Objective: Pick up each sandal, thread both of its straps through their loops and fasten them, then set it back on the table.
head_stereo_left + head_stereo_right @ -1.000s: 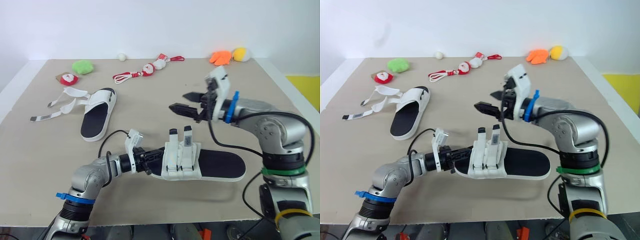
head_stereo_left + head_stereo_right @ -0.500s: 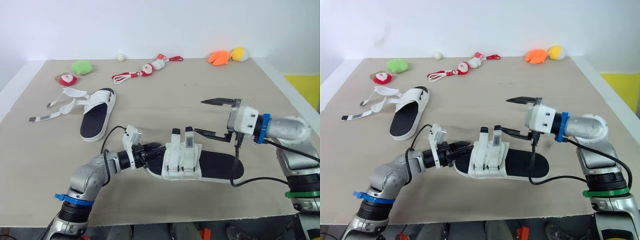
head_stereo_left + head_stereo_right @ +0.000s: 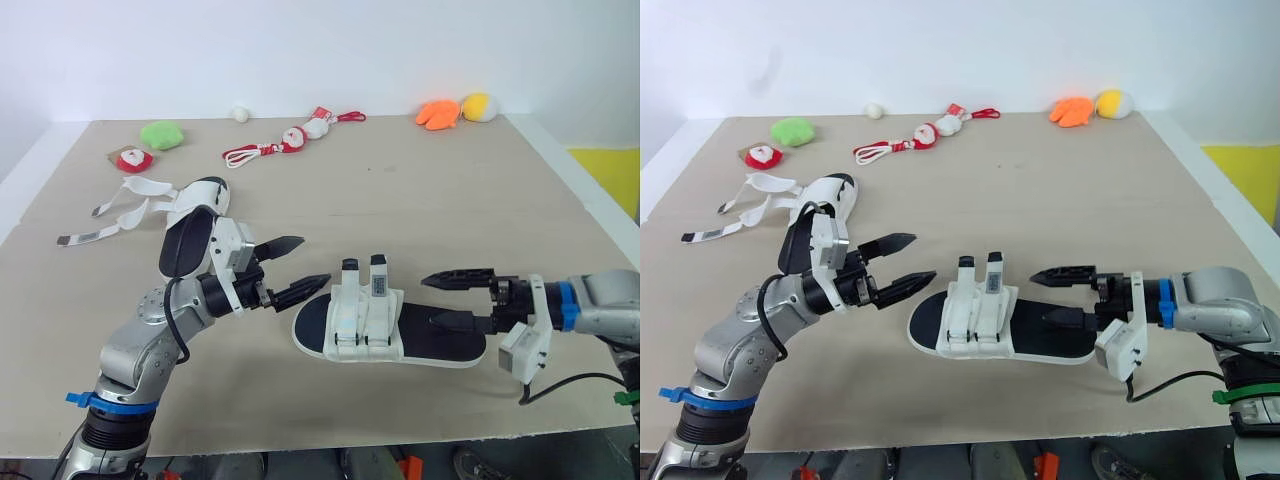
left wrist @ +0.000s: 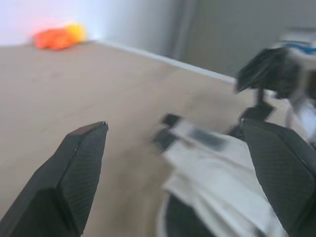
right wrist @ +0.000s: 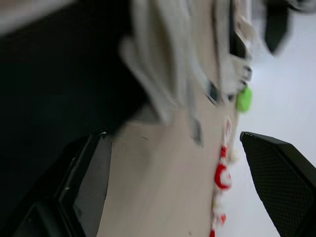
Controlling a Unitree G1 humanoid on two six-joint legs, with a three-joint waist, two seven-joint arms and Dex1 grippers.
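Note:
The near sandal [image 3: 390,330], white with a black footbed, lies flat on the table [image 3: 400,190], and its two strap ends [image 3: 362,270] stand upright. My left gripper [image 3: 312,262] is open just left of the sandal's toe and apart from it, holding nothing. My right gripper [image 3: 432,298] is open at the heel side, its lower finger low over the footbed; I cannot tell if it touches. The second sandal [image 3: 195,232] lies at the far left with its loose straps [image 3: 120,205] spread out, partly behind my left arm. The left wrist view shows the near sandal [image 4: 212,163] between my open fingers.
Small toys line the far edge: a green plush [image 3: 164,134], a red and white toy [image 3: 135,158], a red cord toy [image 3: 290,140], a white ball [image 3: 241,114], and orange [image 3: 440,115] and yellow [image 3: 482,107] toys. The table's front edge runs close below the near sandal.
My left gripper let go of the near sandal's toe, opened and rose. My right arm swung down to the sandal's heel side, staying open.

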